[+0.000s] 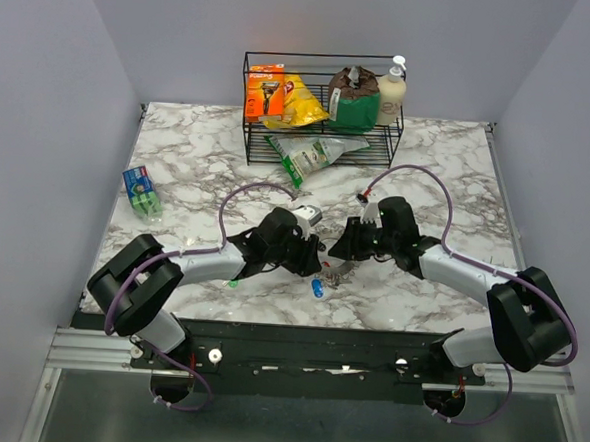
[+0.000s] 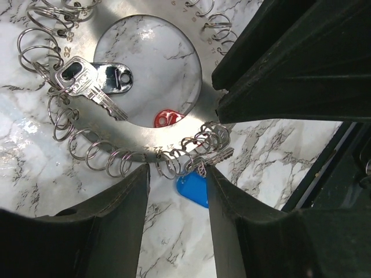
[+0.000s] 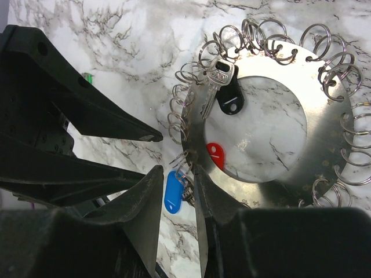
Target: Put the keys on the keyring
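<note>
The keyring (image 2: 139,140) is a flat silver ring plate with a wide hole, fringed with many small split rings; it lies on the marble and also shows in the right wrist view (image 3: 324,133). One silver key (image 2: 95,95) with a black tag (image 2: 116,78) hangs on it. A red tag (image 3: 214,155) and a blue tag (image 3: 173,191) sit at its edge. My left gripper (image 2: 177,174) is open, its tips at the fringe rings and the blue tag (image 2: 192,188). My right gripper (image 3: 175,174) is open, above the keyring. A green bit (image 1: 232,283) lies by the left arm.
A black wire rack (image 1: 322,107) at the back holds packets and a bottle. A green-white packet (image 1: 309,152) lies in front of it. A blue-green pack (image 1: 141,194) lies at the left. The two grippers (image 1: 323,253) nearly meet over the keyring.
</note>
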